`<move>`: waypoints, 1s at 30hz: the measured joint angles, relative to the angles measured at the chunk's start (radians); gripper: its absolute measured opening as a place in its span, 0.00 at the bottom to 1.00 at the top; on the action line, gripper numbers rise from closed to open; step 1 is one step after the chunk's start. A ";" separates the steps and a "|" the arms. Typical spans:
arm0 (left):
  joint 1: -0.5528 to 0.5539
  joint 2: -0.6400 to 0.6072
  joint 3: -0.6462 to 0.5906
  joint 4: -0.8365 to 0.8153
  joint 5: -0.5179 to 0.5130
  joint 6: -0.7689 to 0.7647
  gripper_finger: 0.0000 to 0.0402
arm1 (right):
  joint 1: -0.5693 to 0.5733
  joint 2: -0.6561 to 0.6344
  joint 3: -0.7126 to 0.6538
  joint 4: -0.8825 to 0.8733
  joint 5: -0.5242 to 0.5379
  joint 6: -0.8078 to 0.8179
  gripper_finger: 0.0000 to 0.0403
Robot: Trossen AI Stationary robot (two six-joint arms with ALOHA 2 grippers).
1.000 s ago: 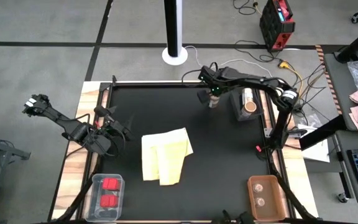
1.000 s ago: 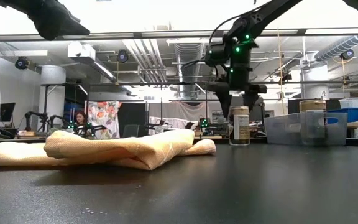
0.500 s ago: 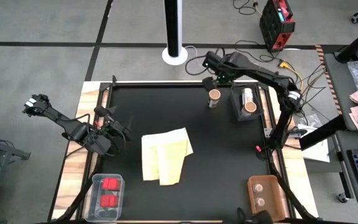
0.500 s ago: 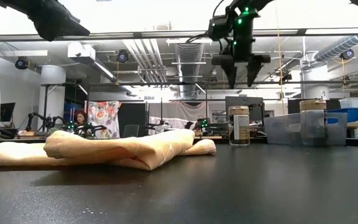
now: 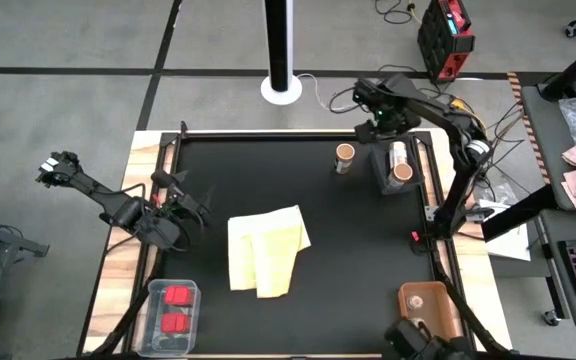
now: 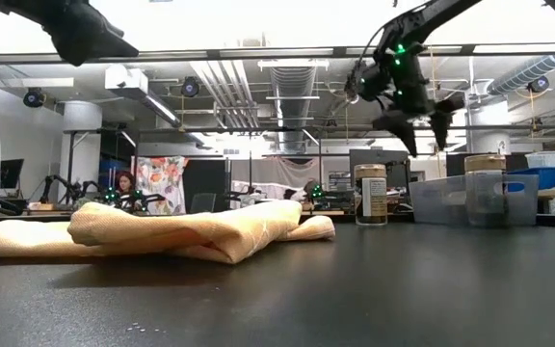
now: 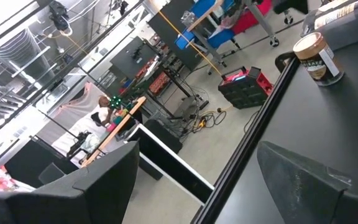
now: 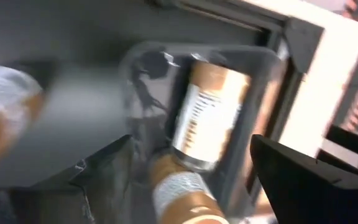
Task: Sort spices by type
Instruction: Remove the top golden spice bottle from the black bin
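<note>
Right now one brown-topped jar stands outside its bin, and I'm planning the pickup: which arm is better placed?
Right. Its open gripper hovers by the jar and clear bin; the left gripper waits across the table.

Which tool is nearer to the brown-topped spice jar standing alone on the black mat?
The right tool is nearer: it hangs above the table's far edge, just beyond the spice jar and the clear bin. The left tool waits across the mat, beside the yellow cloth.
</note>
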 joint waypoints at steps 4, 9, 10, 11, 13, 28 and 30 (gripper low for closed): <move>0.000 0.000 0.000 -0.042 0.000 -0.032 0.77 | -0.002 -0.004 -0.047 -0.045 0.063 0.029 0.78; 0.000 0.000 0.000 -0.042 0.000 -0.033 0.77 | -0.003 -0.004 -0.133 -0.043 0.101 0.053 0.77; 0.000 0.000 0.000 -0.042 0.000 -0.033 0.77 | -0.007 -0.004 -0.155 -0.038 0.101 0.053 0.76; 0.000 0.000 0.000 -0.042 0.000 -0.033 0.77 | -0.012 -0.004 -0.178 -0.025 0.101 0.053 0.76; 0.000 0.000 0.000 -0.042 -0.001 -0.036 0.77 | -0.023 -0.004 -0.225 0.008 0.097 0.050 0.75; 0.000 0.000 0.000 -0.040 -0.001 -0.038 0.77 | -0.086 -0.005 -0.421 0.241 0.034 -0.002 0.84; 0.000 0.000 0.000 -0.040 0.000 -0.039 0.77 | -0.089 -0.007 -0.440 0.277 0.021 -0.005 0.85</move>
